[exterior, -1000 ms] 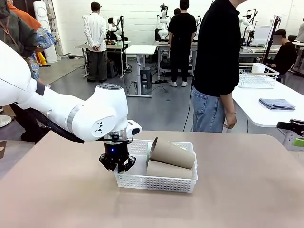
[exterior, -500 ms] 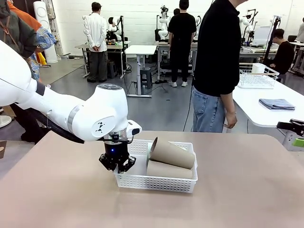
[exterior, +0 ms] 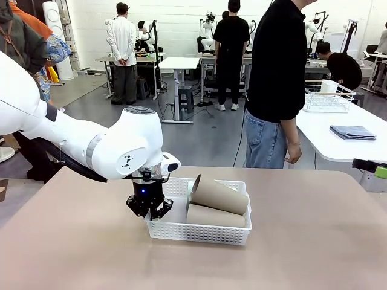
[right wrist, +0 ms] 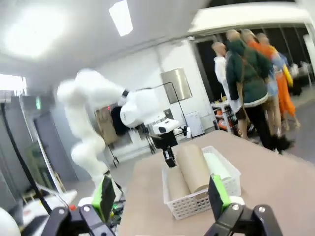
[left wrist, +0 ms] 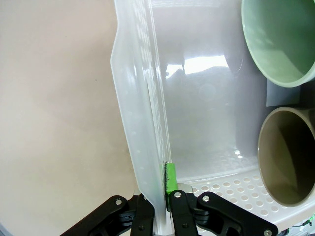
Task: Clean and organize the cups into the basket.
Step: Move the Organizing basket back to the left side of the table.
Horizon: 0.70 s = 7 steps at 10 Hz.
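The white lattice basket (exterior: 181,229) stands mid-table. My left gripper (exterior: 149,209) is shut on its left wall. From the left wrist the wall (left wrist: 140,147) is pinched between the two fingers (left wrist: 173,209), one green pad on its inner face. Two tan-brown cups lie on their sides in the basket, one (exterior: 219,194) stacked on the other (exterior: 214,215). The left wrist view shows the pale mint cup's mouth (left wrist: 278,42) and a tan cup's mouth (left wrist: 288,157). My right gripper (right wrist: 162,201) is open and empty, far off at the table's right edge (exterior: 375,169), facing the basket (right wrist: 197,204).
A person in a black top and jeans (exterior: 275,90) stands at the table's far edge behind the basket. At the right is a second white table (exterior: 338,136) with a wire basket (exterior: 326,96) and a folded grey cloth (exterior: 352,132). Bare tabletop lies around the basket.
The left arm, basket and cups have not moved. The right gripper at the picture's right edge has shifted slightly.
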Tool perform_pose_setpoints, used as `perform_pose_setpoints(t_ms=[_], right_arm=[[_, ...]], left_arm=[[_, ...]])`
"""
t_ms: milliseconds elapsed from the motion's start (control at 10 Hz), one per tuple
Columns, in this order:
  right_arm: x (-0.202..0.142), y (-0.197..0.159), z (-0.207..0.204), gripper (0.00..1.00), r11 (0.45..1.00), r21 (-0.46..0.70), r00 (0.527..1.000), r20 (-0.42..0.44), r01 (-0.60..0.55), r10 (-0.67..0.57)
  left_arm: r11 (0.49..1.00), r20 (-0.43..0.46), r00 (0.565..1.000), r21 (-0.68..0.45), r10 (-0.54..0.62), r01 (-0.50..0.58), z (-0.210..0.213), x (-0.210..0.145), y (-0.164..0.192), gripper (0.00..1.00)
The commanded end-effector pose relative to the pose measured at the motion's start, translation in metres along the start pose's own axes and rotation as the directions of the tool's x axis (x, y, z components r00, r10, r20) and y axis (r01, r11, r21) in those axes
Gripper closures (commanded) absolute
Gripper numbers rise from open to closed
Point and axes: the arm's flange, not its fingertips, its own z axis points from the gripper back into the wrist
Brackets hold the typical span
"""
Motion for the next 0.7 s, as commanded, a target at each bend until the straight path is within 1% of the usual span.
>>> perform_pose_setpoints(t_ms=[0,100,200,400,500,600], right_arm=[[0.013,-0.018,0.005,0.0,0.921,-0.129,0.93,0.033,0.367,-0.366],[0.01,-0.021,0.007,0.0,0.866,-0.171,0.878,-0.014,0.47,-0.479],[0.007,-0.028,0.008,0.0,0.8,-0.252,0.817,-0.056,0.545,-0.574],[0.002,-0.027,0.012,0.0,0.715,-0.401,0.732,-0.142,0.573,-0.666],[0.003,-0.022,0.016,0.0,0.696,-0.427,0.709,-0.161,0.577,-0.686],[0.004,-0.015,0.023,0.0,0.706,-0.398,0.709,-0.169,0.586,-0.684]], left_arm=[[1.0,-0.005,1.0,0.008,0.0,0.0,-0.003,-0.004,-0.001,1.0],[1.0,-0.005,1.0,0.008,0.0,0.0,-0.003,-0.004,-0.001,1.0],[1.0,-0.005,1.0,0.008,0.0,0.0,-0.003,-0.004,-0.001,1.0],[1.0,-0.005,1.0,0.008,0.0,0.0,-0.003,-0.004,-0.001,1.0],[1.0,-0.005,1.0,0.008,0.0,0.0,-0.003,-0.004,-0.001,1.0],[1.0,-0.005,1.0,0.008,0.0,0.0,-0.003,-0.004,-0.001,1.0]])
